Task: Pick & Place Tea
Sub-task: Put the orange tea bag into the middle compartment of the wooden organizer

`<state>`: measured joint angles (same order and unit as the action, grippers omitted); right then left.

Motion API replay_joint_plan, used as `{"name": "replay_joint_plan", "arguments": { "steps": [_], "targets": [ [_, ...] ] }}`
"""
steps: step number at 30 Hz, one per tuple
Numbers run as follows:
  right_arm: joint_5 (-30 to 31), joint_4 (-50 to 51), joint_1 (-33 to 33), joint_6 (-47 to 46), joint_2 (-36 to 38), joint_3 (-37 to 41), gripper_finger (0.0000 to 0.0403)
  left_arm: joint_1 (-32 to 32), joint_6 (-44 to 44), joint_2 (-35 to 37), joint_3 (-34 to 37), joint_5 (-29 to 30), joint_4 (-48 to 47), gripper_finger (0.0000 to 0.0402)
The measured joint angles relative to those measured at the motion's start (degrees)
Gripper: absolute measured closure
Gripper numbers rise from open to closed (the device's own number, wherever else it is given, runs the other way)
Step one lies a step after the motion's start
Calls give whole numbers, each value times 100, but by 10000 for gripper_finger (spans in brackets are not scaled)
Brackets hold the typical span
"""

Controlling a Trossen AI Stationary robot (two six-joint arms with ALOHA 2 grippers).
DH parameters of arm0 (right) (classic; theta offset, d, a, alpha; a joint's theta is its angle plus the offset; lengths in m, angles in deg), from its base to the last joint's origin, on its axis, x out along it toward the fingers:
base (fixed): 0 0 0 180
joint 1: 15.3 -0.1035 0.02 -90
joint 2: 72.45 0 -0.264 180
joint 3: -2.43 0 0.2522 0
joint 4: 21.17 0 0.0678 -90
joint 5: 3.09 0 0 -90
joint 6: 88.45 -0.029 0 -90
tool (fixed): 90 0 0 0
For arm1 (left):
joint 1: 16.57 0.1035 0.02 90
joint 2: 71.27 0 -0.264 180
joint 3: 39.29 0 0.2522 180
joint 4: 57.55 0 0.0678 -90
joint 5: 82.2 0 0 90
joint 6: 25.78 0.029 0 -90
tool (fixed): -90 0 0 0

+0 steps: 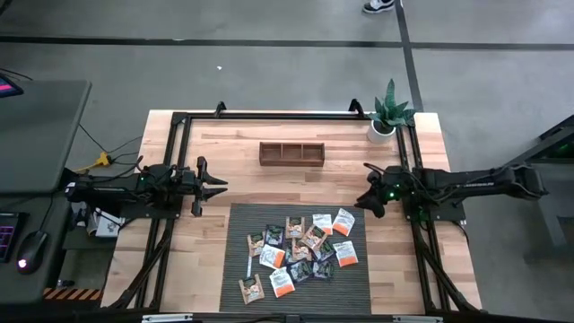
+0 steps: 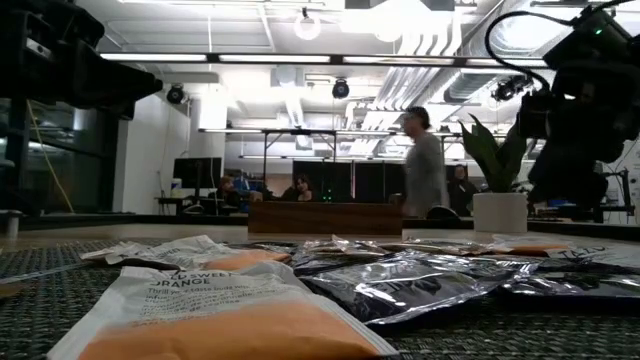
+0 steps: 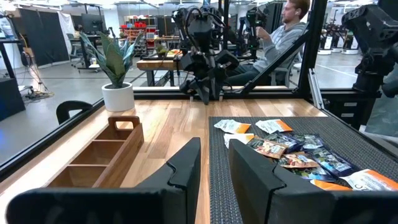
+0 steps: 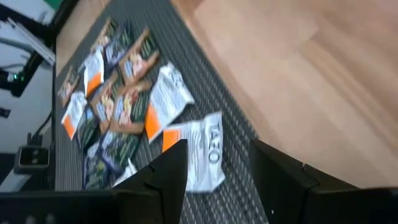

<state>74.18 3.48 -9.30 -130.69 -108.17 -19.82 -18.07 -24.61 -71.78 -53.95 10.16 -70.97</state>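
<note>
Right hand open, empty, above wooden table, tea sachets on dark mat, left hand slightly open, empty.

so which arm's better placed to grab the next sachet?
Likely right. Its tool, open, hovers just off the mat's corner beside the tea sachets, which are in its wrist view. The left tool sits farther away over bare wood.
</note>
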Motion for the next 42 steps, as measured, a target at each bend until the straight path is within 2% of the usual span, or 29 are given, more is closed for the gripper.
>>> {"name": "replay_joint_plan", "arguments": {
  "steps": [6, 15, 25, 34, 42],
  "targets": [
    [-464, -116, -2, -254, -457, -2, 236, 1, 1, 2, 0, -1, -1, 319],
    [-520, -565, -4, -277, -1408, -7, 235, -1, 0, 1, 1, 0, 0, 319],
    [-780, -1535, -180, -312, -2390, -11, 235, 1, 0, 2, -1, -1, 0, 319],
    [-719, -1853, -452, -428, -2666, -34, 235, 0, 0, 1, 1, -1, -1, 319],
    [-712, -1847, -552, -293, -2854, -354, 235, -1, 0, 2, -1, -1, -1, 319]
  ]
}}
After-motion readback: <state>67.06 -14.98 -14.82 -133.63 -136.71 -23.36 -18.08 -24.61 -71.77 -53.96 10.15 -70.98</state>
